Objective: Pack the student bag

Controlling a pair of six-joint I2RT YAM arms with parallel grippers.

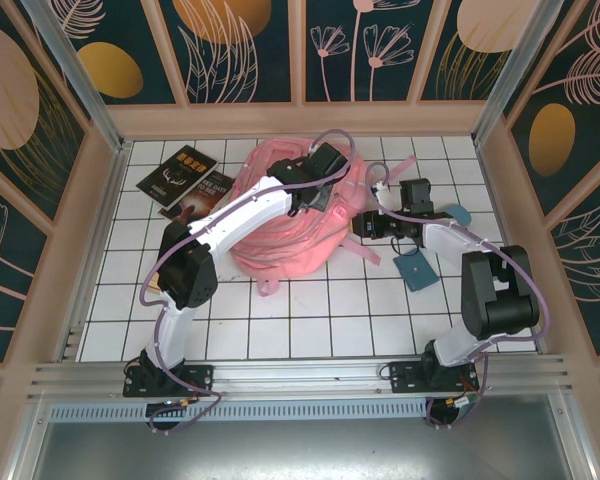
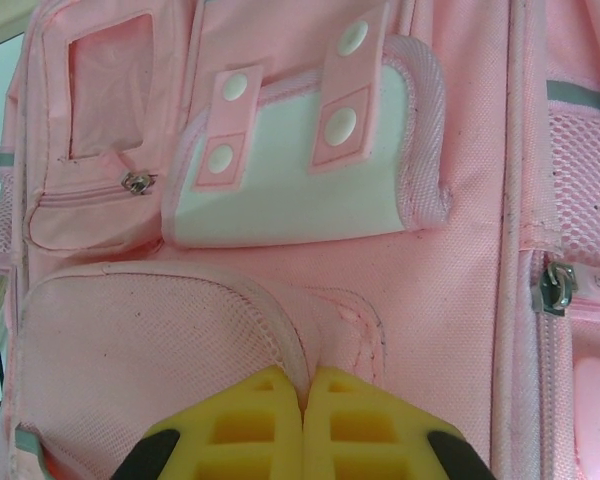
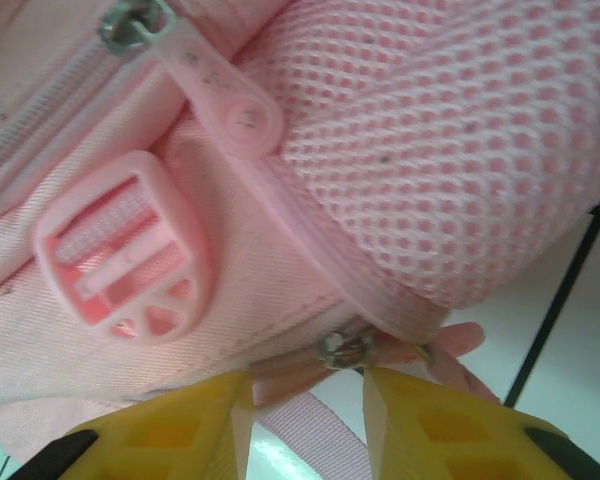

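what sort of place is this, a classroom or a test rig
Most likely a staged robot test booth, not a classroom: a white gridded table, boxed in by wood-framed walls with painted leaf panels, and a metal rail at the near edge with the left arm and right arm bolted to it.

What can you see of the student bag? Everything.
Large pink fabric student bag, slumped front-up on the white-tiled table. White flap pocket with snap tabs, mesh side pocket, metal zipper pulls, plastic strap buckle. Left gripper shut at its lower front-pocket seam; right gripper open, just short of a zipper slider beside the mesh.
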